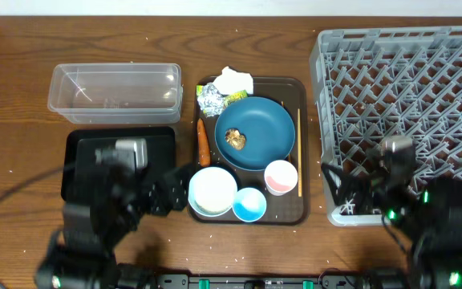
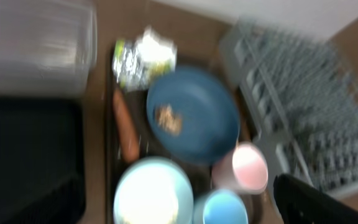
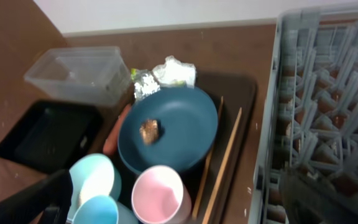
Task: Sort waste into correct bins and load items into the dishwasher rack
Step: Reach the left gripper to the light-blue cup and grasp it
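A: What sits closest to the arms?

B: The left gripper (image 1: 169, 195) hangs at the right edge of the black tray (image 1: 83, 144), just beside the white bowl (image 1: 212, 191). It is blurred from overhead, and the left wrist view catches 2 dark fingers, at opposite lower corners. Its jaws stand wide and hold nothing.

A: And the other arm?

B: The right gripper (image 3: 174, 183) is at the near left corner of the dishwasher rack (image 1: 407, 88). Its 2 fingers (image 3: 36, 199) show at opposite lower corners of the right wrist view, so the jaws are spread wide with nothing between them.

A: What lies on the brown serving tray (image 1: 289, 87)?

B: Along its near edge, from the left, are the white bowl, the small light-blue bowl (image 1: 249, 204) just beside it, and the pink-and-white cup (image 1: 280, 177), which stands upright. Behind these 3 is the dark-blue plate (image 1: 254, 132), with the brown food lump (image 1: 236, 140) resting on it. The carrot (image 1: 203, 143) lies lengthwise on the tray just left of the plate. The chopsticks (image 1: 298, 152) run along the tray's right side.

A: And farther back?

B: At the tray's far edge, 3 scraps are bunched together: the silver foil (image 1: 210, 99), the yellow-green wrapper (image 1: 235, 99) and the white tissue (image 1: 233, 80). The clear tub (image 1: 115, 71) stands on the surface (image 1: 22, 96) beyond the black tray, left of that bunch. The rack takes up the right side, from near the right arm to the far edge.
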`<state>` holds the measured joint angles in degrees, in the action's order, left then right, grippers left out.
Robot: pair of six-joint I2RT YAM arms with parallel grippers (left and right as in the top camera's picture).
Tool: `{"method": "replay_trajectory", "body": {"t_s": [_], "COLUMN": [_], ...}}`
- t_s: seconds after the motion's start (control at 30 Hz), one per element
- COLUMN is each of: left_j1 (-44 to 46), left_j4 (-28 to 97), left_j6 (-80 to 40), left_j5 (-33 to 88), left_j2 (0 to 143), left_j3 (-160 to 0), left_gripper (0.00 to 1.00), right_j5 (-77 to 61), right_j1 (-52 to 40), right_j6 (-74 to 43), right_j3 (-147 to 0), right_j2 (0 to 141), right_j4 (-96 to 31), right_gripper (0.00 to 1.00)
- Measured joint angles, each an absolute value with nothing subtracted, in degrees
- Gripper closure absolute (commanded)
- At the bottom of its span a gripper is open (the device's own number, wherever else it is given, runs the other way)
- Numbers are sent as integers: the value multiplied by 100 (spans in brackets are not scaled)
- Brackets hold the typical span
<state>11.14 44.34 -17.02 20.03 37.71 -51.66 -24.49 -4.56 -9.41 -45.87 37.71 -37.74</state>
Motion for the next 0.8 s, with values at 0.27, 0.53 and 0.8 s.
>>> {"method": "replay_trajectory", "body": {"t_s": [0.27, 0.53, 0.8], "left_j1": [1664, 2502, 4257], "left_j4": [5717, 6018, 6014], "left_j6": [-1885, -1787, -1688], "left_j5": [2309, 2694, 1011], "left_j2": [6097, 7382, 7898], "left_j3": [-6361, -6357, -6357], "left_gripper": [2, 7, 23], "right_j5": [-2480, -2196, -1975], "right_j1": [-456, -123, 440], "right_j6": [-674, -1293, -1579], "right_j3": [-5883, -5905, -5907], "right_j2": [5520, 6300, 6554], "right_j4": [-4248, -4801, -5105], "right_gripper": [1, 1, 1]}}
